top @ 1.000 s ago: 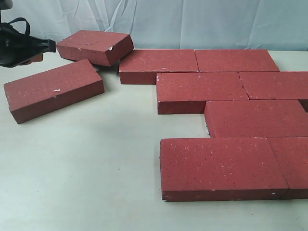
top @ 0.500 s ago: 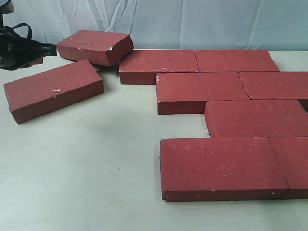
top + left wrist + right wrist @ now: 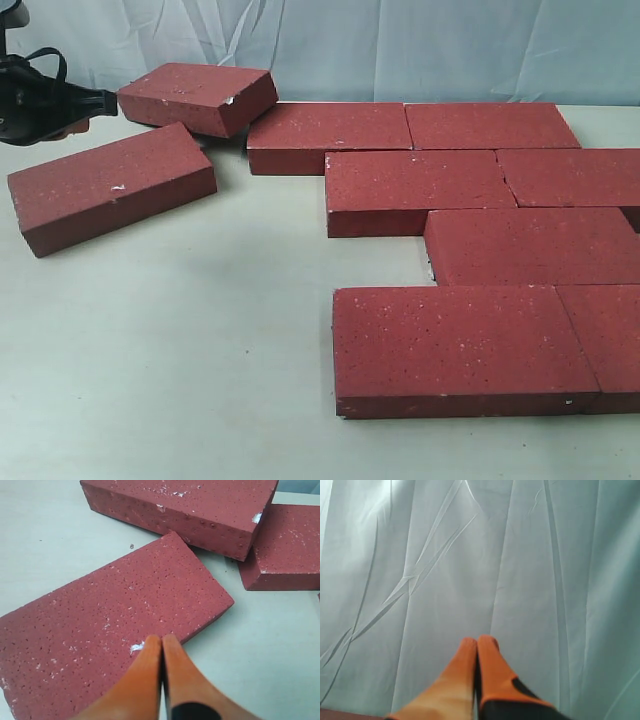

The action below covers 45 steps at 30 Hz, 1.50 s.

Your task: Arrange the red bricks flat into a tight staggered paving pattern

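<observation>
Several red bricks lie flat in staggered rows at the right, among them a back-row brick [image 3: 330, 135], a second-row brick [image 3: 420, 190] and a front brick [image 3: 460, 345]. One loose brick [image 3: 112, 186] [image 3: 110, 630] lies askew at the left. Behind it, a tilted brick [image 3: 198, 97] [image 3: 190, 500] rests with one end raised beside the back-row brick [image 3: 290, 550]. My left gripper [image 3: 72, 124] [image 3: 161, 639] is shut and empty, hovering over the loose brick's edge. My right gripper [image 3: 478, 641] is shut and empty, facing the curtain; the exterior view does not show it.
A pale green tabletop [image 3: 200, 350] spreads in front and to the left of the bricks. A light blue curtain [image 3: 400, 45] [image 3: 470, 555] hangs along the back edge. The paved rows run off the right edge of the exterior view.
My left arm has shifted slightly at the far left edge. No brick has moved.
</observation>
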Each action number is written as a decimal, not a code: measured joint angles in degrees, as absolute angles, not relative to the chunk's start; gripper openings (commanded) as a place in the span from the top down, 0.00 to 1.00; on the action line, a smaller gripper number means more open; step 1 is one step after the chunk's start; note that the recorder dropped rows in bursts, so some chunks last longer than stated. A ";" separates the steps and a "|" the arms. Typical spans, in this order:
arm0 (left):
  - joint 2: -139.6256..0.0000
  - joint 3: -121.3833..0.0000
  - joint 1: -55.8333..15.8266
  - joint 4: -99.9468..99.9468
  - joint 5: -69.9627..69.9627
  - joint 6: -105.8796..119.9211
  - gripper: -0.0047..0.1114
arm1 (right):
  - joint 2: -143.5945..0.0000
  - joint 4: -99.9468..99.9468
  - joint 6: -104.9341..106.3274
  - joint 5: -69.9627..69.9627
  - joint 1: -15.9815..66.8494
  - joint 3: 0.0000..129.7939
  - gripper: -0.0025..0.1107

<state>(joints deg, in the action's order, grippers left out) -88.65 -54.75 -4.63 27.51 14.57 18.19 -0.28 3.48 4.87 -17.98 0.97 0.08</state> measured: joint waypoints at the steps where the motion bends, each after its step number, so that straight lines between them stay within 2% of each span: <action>1: -88.65 -54.75 -4.63 27.51 14.49 18.19 0.96 | -0.28 2.71 4.69 -17.85 0.97 0.08 0.98; 10: -92.61 -54.75 -4.63 28.56 12.84 18.19 0.96 | -0.28 -12.40 3.86 -10.64 0.97 0.08 0.98; 18: -98.58 -57.11 -4.63 28.04 11.37 18.19 0.96 | -0.28 -13.44 3.86 -10.52 0.97 1.25 0.98; 27: -107.24 -66.98 -3.46 24.49 15.57 18.19 0.96 | -0.28 -13.61 3.86 -11.34 0.97 1.25 0.98; 35: -115.75 -70.24 -2.92 21.65 13.29 18.19 0.96 | -0.28 -13.61 3.86 -9.82 0.97 1.25 0.98; 45: -115.69 -71.57 -2.92 21.41 20.68 23.82 0.96 | -0.28 -13.61 3.86 -9.68 0.97 1.25 0.98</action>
